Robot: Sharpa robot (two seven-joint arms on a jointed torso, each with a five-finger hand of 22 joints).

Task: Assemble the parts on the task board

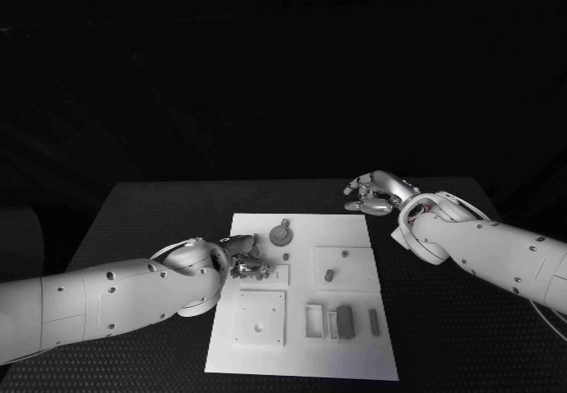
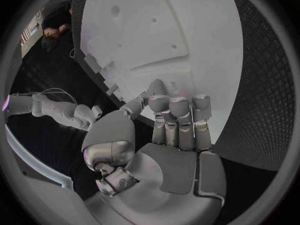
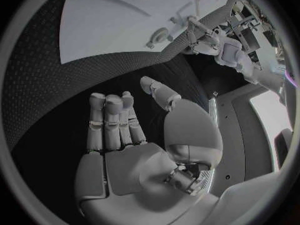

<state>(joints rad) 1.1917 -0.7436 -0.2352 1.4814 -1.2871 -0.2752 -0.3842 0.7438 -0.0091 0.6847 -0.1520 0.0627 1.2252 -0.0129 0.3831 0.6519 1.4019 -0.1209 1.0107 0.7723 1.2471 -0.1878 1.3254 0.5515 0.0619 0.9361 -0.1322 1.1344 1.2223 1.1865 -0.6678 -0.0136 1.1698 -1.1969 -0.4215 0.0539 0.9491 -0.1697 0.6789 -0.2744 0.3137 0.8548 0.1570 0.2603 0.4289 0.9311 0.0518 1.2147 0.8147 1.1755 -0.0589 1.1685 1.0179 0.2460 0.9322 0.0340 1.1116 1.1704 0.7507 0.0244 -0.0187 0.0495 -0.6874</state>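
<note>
Left hand (image 1: 242, 260) hovers empty, fingers apart, over the task board's (image 1: 305, 364) left edge; right hand (image 1: 378, 195), also empty with fingers apart, waits off its far right corner. Grey parts (image 1: 344, 321) near the board's front edge could scatter if brushed

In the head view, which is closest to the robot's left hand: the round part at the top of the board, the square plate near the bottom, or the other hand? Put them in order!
From the left hand:
1. Round part, just up and beside it.
2. Square plate, below, nearer the robot.
3. Right hand, far across, off the board.
</note>
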